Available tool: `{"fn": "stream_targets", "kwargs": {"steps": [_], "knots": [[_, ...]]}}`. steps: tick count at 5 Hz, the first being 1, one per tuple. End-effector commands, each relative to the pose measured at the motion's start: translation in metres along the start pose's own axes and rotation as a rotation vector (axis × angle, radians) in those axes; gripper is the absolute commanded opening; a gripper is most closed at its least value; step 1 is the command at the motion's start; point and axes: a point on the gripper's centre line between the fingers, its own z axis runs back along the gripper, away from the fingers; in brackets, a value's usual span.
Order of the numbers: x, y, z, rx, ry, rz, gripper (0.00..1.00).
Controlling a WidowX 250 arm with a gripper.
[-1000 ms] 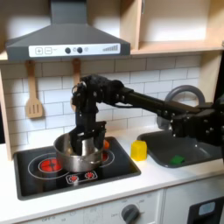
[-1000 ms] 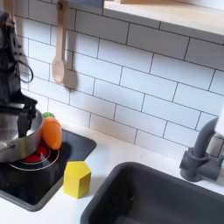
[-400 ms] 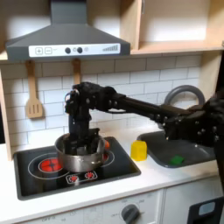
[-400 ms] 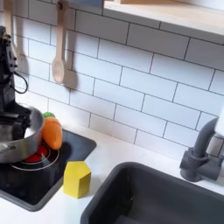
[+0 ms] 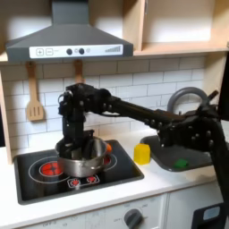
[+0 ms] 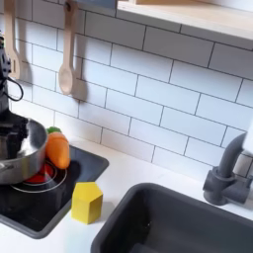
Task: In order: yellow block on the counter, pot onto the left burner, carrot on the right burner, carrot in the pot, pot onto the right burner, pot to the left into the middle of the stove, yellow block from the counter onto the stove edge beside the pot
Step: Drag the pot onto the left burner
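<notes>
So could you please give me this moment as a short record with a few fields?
gripper: down at the pot, jaws hidden
pot: on the stove, between the burners
carrot: on the stove, right of the pot in the second exterior view
yellow block: on the counter, between stove and sink

Bright, even indoor light, soft low-res frames.
Glare on the pot [image 5: 80,158] and glossy stove [image 5: 40,174]; soft shadow beside the yellow block [image 6: 87,202]; both exterior views slightly blurry.

A matte black, boxy-jointed robot arm [image 5: 134,109] of slim links, thicker motor blocks at each joint, with an all-black gripper [image 5: 72,143].
</notes>
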Motion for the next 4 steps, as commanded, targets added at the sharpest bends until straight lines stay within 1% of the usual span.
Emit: {"fn": "stream_targets", "kwargs": {"steps": [1, 3, 4], "knots": [[0.003, 0.01, 0.001, 0.024, -0.001, 0.028, 1.0], [0.01, 0.021, 0.006, 0.019, -0.015, 0.072, 1.0], [0.02, 0.038, 0.008, 0.023, -0.021, 0.132, 1.0]]}}
